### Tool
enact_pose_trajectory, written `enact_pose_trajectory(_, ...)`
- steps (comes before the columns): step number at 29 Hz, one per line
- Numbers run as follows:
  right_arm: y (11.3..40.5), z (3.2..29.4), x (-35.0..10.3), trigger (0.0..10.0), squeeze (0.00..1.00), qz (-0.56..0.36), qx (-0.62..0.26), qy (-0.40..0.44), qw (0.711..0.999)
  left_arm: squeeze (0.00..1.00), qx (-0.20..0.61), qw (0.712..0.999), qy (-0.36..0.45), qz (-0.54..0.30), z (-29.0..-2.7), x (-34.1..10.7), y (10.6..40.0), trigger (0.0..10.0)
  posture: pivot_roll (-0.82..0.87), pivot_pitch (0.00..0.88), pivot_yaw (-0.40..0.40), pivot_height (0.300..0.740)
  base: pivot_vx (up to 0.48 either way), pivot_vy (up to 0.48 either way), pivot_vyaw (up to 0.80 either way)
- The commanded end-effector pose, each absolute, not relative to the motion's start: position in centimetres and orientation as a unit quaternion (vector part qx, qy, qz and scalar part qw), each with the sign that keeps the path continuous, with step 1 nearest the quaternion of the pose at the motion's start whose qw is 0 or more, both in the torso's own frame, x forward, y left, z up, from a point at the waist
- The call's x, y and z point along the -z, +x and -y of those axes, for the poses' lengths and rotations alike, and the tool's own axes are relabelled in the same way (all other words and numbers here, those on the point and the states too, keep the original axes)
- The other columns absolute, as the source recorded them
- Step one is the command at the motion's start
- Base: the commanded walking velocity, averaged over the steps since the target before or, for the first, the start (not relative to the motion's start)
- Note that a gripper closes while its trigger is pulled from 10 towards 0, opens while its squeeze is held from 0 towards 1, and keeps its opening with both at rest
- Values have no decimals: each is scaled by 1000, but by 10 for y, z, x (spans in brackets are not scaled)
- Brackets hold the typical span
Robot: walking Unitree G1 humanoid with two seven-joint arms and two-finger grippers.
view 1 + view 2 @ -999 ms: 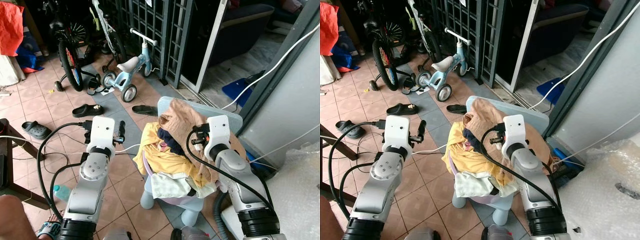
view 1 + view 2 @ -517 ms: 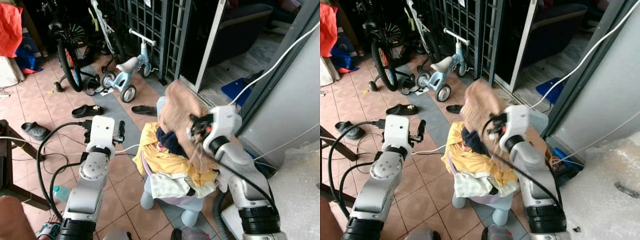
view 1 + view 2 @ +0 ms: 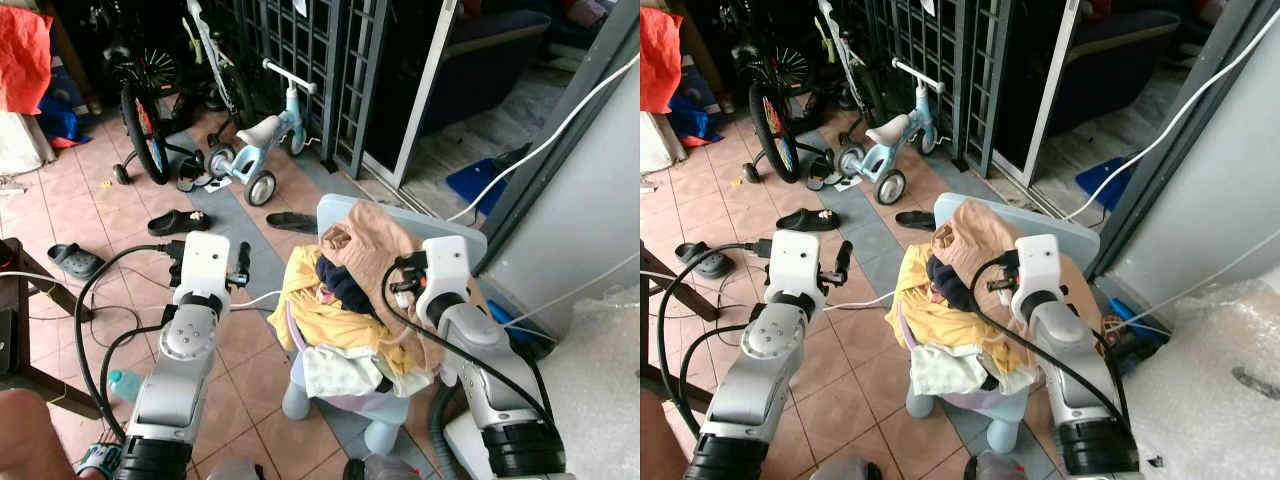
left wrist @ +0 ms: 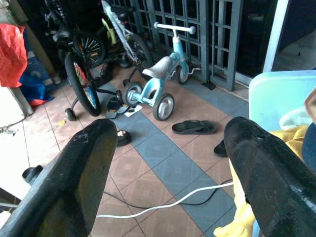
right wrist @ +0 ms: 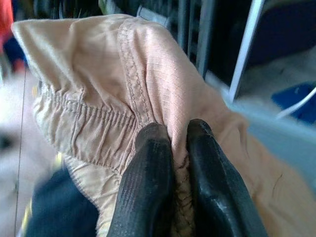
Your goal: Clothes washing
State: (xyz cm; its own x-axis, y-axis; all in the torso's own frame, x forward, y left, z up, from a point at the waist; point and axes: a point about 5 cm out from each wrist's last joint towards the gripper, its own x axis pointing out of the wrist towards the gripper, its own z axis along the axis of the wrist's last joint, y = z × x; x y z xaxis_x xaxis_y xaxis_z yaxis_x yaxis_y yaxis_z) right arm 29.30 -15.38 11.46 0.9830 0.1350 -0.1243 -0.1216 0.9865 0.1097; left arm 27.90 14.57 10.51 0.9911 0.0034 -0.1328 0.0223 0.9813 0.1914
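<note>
A pile of clothes sits on a light blue child's chair (image 3: 400, 215): a tan garment (image 3: 372, 245) on top, a dark blue piece (image 3: 340, 283), a yellow one (image 3: 320, 318) and a pale one (image 3: 335, 368) below. My right gripper (image 5: 170, 148) is shut on a fold of the tan garment (image 5: 123, 84), its fingers (image 5: 148, 173) pinching the cloth. Left of the pile, my left gripper (image 3: 210, 265) is held over the tiled floor; its black fingers (image 4: 84, 163) stand wide open with nothing between them.
A small blue balance bike (image 3: 262, 140), a black bicycle (image 3: 140, 110) and sandals (image 3: 176, 221) stand on the tiles ahead. A metal grille door (image 3: 320, 60) is behind. A white cable (image 4: 163, 200) lies on the floor. A pale wall (image 3: 590, 190) rises at right.
My right gripper lifted the tan garment up half a second ago and has now lowered it back toward the pile. The left arm has moved a little.
</note>
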Motion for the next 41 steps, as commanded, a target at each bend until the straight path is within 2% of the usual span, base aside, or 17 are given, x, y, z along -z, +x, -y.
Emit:
enact_pose_trajectory(1, 298, 156, -148, 0, 0, 16, -64, 78, 995, 0, 5, 994, 93, -58, -146, -108, 280, 10000, -30, 0, -7, 740, 0, 0, 0)
enact_pose_trajectory(9, 300, 149, -174, 0, 0, 70, -73, 111, 989, 0, 8, 994, 99, -54, -143, -109, 282, 10000, -35, 0, -3, 740, 0, 0, 0)
enact_pose_trajectory(14, 298, 148, -170, 0, 0, 62, -73, 66, 993, 0, 9, 993, 102, -53, -143, -109, 282, 10000, -36, 0, -4, 740, 0, 0, 0)
enact_pose_trajectory(15, 298, 148, -167, 3373, 0, 54, -71, 57, 994, 0, 9, 993, 102, -53, -143, -108, 282, 10000, -36, 0, -5, 740, 0, -240, -500)
enact_pose_trajectory(16, 297, 150, -161, 10000, 0, 40, -63, 57, 996, 0, 9, 993, 102, -54, -143, -108, 281, 10000, -33, 0, -7, 740, 0, -255, -788)
enact_pose_trajectory(25, 295, 148, -155, 10000, 0, 34, -62, 50, 996, 0, 10, 993, 99, -56, -144, -107, 281, 10000, -30, 0, -6, 740, 0, -256, -778)
enact_pose_trajectory(41, 311, 149, -176, 10000, 0, 84, -48, 21, 995, 0, 15, 995, 85, -49, -139, -109, 285, 10000, -38, 0, 4, 740, 0, 0, -776)
